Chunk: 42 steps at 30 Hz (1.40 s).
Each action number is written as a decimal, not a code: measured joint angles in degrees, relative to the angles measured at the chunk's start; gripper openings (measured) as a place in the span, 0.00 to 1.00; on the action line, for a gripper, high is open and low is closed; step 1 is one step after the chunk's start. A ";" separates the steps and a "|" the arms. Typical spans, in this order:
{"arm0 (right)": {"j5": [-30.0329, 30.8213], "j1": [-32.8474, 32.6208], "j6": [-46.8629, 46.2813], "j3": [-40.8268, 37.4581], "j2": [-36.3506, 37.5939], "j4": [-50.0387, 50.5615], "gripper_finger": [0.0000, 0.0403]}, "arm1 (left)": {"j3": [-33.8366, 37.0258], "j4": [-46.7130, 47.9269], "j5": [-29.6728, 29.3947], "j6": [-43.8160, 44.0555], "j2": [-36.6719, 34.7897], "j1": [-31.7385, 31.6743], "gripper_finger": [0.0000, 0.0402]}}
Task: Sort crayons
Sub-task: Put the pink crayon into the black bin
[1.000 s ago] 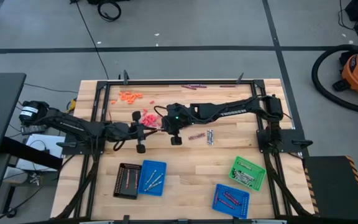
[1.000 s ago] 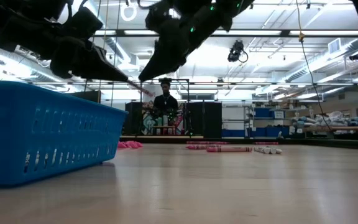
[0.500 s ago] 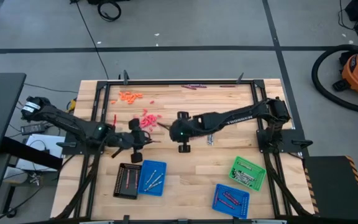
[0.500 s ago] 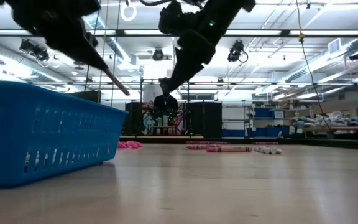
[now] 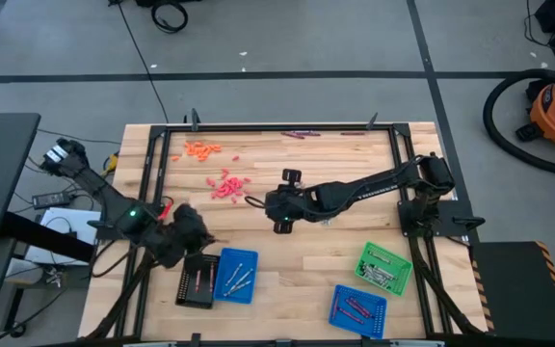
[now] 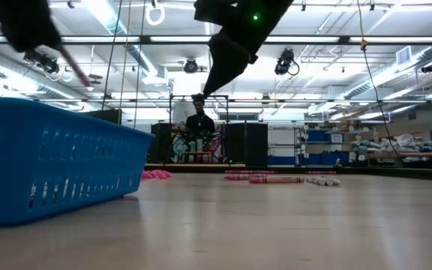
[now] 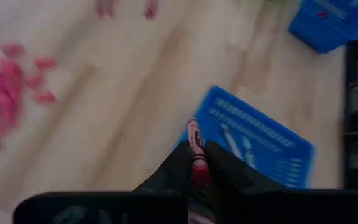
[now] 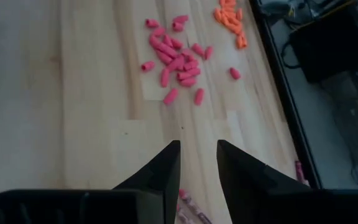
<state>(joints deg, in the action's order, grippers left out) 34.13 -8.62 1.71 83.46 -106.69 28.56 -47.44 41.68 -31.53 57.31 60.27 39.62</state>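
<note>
One red crayon, pinched in the left gripper, has swung toward the blue tray; right gripper hovers slightly parted, empty.

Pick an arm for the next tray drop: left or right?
Left, likely. The left gripper is shut on a red-pink crayon and hangs right by the blue tray and black tray. The right gripper is open, empty, mid-table near the pink pile.

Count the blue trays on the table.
2. One blue tray lies beside the black tray near the left gripper; the other blue tray sits below the green tray.
</note>
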 joint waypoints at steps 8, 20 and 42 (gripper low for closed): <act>-5.07 -0.05 1.58 0.00 0.00 -3.28 0.28 | 0.00 0.68 10.88 16.80 0.05 4.08 0.11; -10.45 -1.16 3.43 -5.34 -0.04 -10.31 0.28 | 0.02 0.49 28.59 34.75 4.94 3.65 0.11; -10.20 -3.20 4.50 -6.78 -0.09 -11.24 0.28 | 0.07 -3.16 45.99 32.46 15.83 -1.37 0.38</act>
<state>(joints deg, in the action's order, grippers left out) 23.92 -11.81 6.21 76.69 -106.78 17.32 -47.37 38.53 14.46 89.77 76.10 38.24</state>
